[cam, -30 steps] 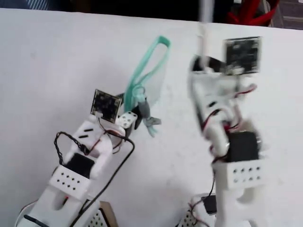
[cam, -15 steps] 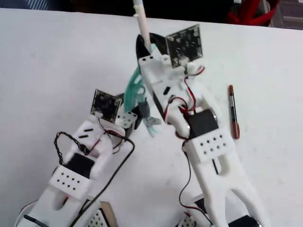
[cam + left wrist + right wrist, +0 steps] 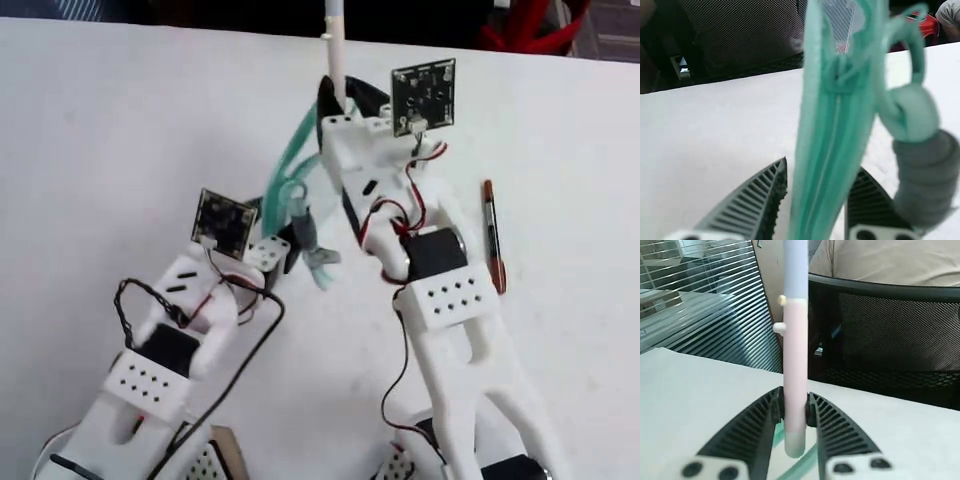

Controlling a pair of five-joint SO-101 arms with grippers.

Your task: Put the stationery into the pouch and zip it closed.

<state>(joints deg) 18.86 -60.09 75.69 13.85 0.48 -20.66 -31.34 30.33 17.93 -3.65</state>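
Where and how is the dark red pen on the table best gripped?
Grip the dark red pen at mid-barrel from above, closing across its width. It lies flat on the table, slim and long, so probably only its long sides offer hold.

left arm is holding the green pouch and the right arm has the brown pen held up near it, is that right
No: the right arm's jaws grip a pink pen, as the right wrist view shows. The brown pen lies on the table beside that arm. The left arm's jaws do hold the green pouch.
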